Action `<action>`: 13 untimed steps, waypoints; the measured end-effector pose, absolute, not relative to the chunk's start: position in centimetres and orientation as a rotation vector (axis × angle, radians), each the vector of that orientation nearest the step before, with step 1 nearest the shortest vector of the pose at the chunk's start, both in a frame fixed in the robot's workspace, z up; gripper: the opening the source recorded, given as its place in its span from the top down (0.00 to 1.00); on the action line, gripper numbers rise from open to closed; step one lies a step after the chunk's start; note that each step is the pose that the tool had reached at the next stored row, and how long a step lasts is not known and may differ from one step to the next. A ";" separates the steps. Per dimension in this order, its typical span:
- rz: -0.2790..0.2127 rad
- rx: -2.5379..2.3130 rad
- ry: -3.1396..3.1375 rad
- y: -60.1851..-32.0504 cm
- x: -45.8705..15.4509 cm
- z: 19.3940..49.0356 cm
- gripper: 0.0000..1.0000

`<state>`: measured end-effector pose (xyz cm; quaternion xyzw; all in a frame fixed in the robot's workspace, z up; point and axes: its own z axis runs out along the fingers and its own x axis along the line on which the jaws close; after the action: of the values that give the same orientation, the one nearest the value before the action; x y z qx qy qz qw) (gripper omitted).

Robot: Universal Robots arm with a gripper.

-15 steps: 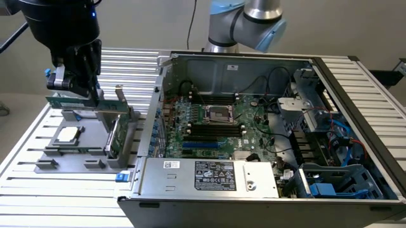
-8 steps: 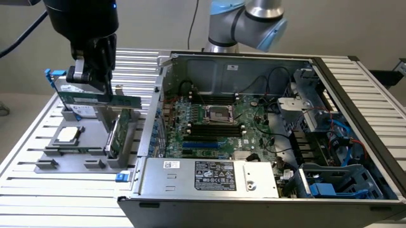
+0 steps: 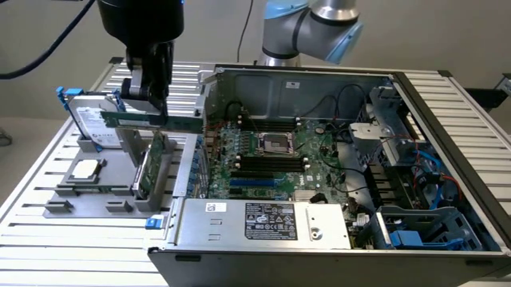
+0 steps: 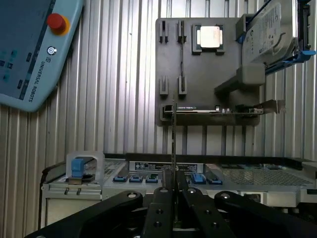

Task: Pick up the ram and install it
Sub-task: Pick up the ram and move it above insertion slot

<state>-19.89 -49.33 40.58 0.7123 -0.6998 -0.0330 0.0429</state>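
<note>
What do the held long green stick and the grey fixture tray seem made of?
Long green ram stick: likely circuit-board laminate, matt green, thin and flat. Grey fixture tray: probably matt plastic, uniform grey with blocky moulded slots; painted metal possible.

End effector (image 3: 150,110) points down — jaws pinched narrow.

Exterior view looks obliquely down on case (image 3: 267,89) and grey holder (image 3: 62,196); wrist view, past the hand (image 4: 173,191), sees both.
</note>
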 end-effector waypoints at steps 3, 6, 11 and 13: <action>-0.101 2.179 -2.140 -49.3 -18.5 40.6 0.87; -0.101 2.179 -2.140 -49.2 -17.2 40.7 0.87; -0.101 2.179 -2.140 -49.1 -14.9 40.6 0.87; -0.101 2.179 -2.140 -49.0 -14.0 40.6 0.87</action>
<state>-14.00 -49.01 40.65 0.7123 -0.6998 -0.0330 0.0429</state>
